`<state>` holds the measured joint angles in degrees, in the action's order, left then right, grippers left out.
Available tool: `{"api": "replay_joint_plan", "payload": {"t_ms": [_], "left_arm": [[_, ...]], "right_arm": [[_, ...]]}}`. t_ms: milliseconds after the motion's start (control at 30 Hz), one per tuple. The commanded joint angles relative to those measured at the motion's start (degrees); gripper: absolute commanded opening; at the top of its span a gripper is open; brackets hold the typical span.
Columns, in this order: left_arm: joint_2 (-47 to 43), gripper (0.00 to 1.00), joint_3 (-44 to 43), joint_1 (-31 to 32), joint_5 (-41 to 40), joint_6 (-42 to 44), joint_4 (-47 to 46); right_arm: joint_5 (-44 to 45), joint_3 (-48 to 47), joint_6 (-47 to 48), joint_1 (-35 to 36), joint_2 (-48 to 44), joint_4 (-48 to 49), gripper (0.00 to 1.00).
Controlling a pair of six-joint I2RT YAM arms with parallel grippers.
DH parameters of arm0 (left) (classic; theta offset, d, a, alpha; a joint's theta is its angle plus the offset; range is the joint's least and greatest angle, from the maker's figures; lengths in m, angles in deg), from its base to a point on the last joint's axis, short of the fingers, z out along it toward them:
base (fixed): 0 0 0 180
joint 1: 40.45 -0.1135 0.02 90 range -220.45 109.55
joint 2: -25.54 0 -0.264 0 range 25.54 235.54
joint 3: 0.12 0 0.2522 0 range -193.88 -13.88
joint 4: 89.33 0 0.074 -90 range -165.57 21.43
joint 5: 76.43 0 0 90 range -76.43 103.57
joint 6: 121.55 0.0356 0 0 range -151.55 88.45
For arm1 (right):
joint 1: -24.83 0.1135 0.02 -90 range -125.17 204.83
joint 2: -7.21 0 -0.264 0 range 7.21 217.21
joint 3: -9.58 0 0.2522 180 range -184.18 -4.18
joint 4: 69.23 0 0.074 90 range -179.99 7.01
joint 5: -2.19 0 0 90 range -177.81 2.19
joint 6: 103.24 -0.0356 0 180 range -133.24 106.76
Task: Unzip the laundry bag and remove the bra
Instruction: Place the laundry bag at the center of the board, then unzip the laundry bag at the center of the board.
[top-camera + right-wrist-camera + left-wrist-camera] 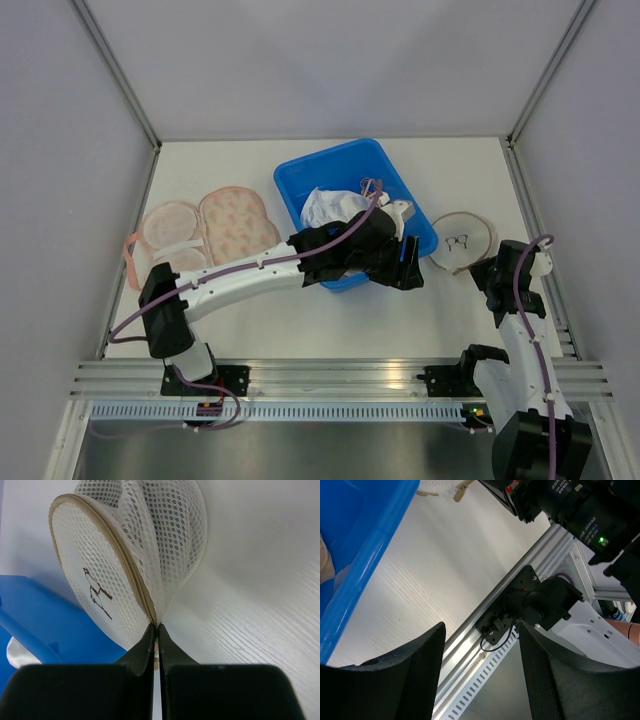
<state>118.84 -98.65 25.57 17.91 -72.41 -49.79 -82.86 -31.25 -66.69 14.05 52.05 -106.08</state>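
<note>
The round white mesh laundry bag (462,240) lies on the table right of the blue bin; in the right wrist view the laundry bag (125,555) bulges up, its beige zipper running down to my jaws. My right gripper (156,627) is shut on the bag's zipper end at its near edge, and in the top view the right gripper (486,268) sits at the bag's near-right rim. A pink padded bra (210,230) lies flat on the table at the far left. My left gripper (405,262) hovers by the bin's front corner; the left gripper (481,630) is open and holds nothing.
A blue bin (395,165) stands at the middle back with a white cloth (330,205) in it, and the bin's wall (365,545) fills the left of the left wrist view. The aluminium rail (330,378) with the arm bases runs along the near edge.
</note>
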Motion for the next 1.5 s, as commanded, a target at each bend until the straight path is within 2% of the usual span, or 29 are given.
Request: {"api": "replay_joint_plan", "payload": {"t_ms": [0, 200, 300, 333, 433, 500, 633, 800, 933, 1067, 1233, 1467], "left_arm": [[2.8, 0.65, -6.0, 0.6, -2.3, -1.0, -0.4], [7.6, 0.65, -9.5, 1.0, -1.6, 0.4, -0.5], [9.5, 0.65, -11.9, 1.3, -2.5, 2.0, -0.3], [10.3, 0.65, -12.4, 1.4, -3.0, 3.1, -0.1], [10.1, 0.64, -12.6, 1.9, -5.7, 4.7, 0.7], [9.0, 0.64, -11.1, 2.9, -8.1, 6.0, 0.9], [4.6, 0.64, -5.9, 4.8, -10.9, 6.8, 0.9], [0.2, 0.64, 0.2, 5.9, -9.4, 6.1, -2.0], [-3.6, 0.64, 4.6, 5.9, -7.4, 5.8, -4.1], [-8.6, 0.65, 8.3, 5.9, -5.1, 6.1, -4.4], [-14.9, 0.66, 12.4, 5.9, -4.8, 6.2, -5.9], [-16.1, 0.66, 13.0, 5.9, -1.9, 6.8, -6.4]], "right_arm": [[3.3, 0.9, -3.8, -0.5, -3.2, -2.9, 0.03], [2.7, 1.4, -3.0, -1.0, -5.3, -4.9, 0.06], [4.6, -0.1, -1.3, -1.0, -6.0, -7.1, 0.15], [4.2, -0.3, -0.2, -1.0, -6.2, -7.5, 0.24], [0.0, -0.6, 1.1, -0.9, -7.1, -7.4, 0.37], [-3.3, -0.4, 2.2, -1.0, -6.9, -7.8, 0.41], [-4.7, -1.1, 6.1, -0.9, -5.4, -10.3, 0.42], [-5.2, -0.6, 9.9, -0.9, -7.7, -12.0, 0.41], [-7.0, 1.8, 9.9, -0.9, -8.3, -9.9, 0.4], [-3.5, 3.6, 8.8, -0.9, -7.4, -10.0, 0.4], [-3.4, 6.9, 9.2, -0.9, -6.7, -3.6, 0.41], [-0.5, 8.0, 9.9, -0.9, -4.1, 1.6, 0.41]]}}
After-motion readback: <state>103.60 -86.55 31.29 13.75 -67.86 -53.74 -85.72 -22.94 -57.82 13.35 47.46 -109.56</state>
